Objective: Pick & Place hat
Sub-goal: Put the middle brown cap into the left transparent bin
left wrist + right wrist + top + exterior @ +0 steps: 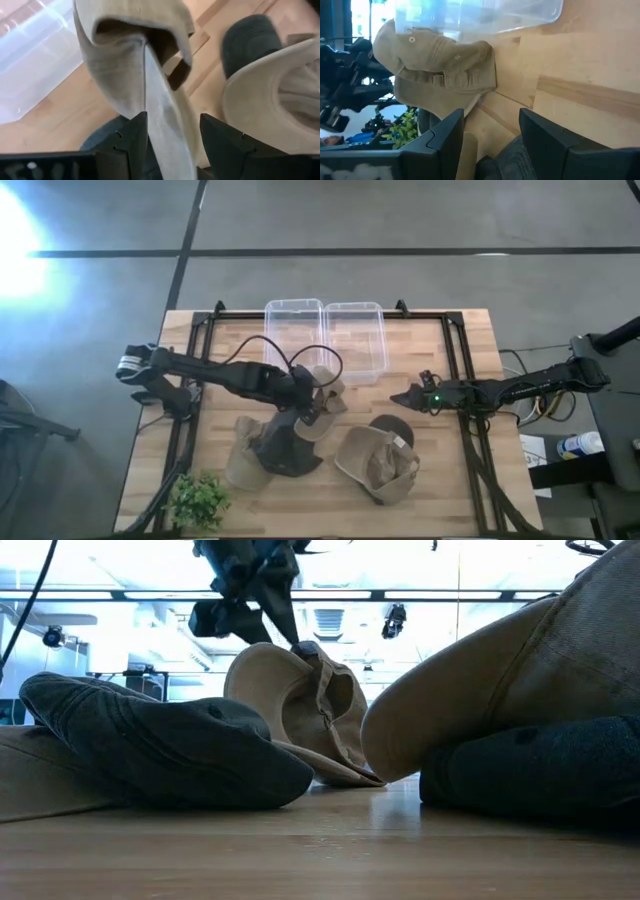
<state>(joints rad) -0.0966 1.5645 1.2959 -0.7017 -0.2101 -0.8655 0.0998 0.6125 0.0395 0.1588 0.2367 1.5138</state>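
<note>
My left gripper [308,398] is part open around a tan cap's brim near the table's middle, just on the near side of two clear bins [325,338]. In the left wrist view the cap [130,45] extends away from the fingers. In the low view the cap [300,710] stands below the gripper [262,602]; whether its lower edge rests on the table is hidden. My right gripper [405,397] is open and hovers at the table's right, touching nothing. In its wrist view the cap [440,62] shows ahead of the gripper [492,137]. My left gripper does not yet hold the tan cap by its brim [167,127], which runs between the two fingers [132,142]. The fingers come down slanting from the table's left. The crown [125,30] is beyond the fingertips, opening toward the camera, with the back strap [177,75] showing.
Several other hats lie on the near half of the table: a dark hat [285,448] on a tan one [243,465], a tan hat [378,465] and a dark cap [392,428]. A small green plant [198,500] stands at the near left corner. A black frame [455,350] borders the table.
</note>
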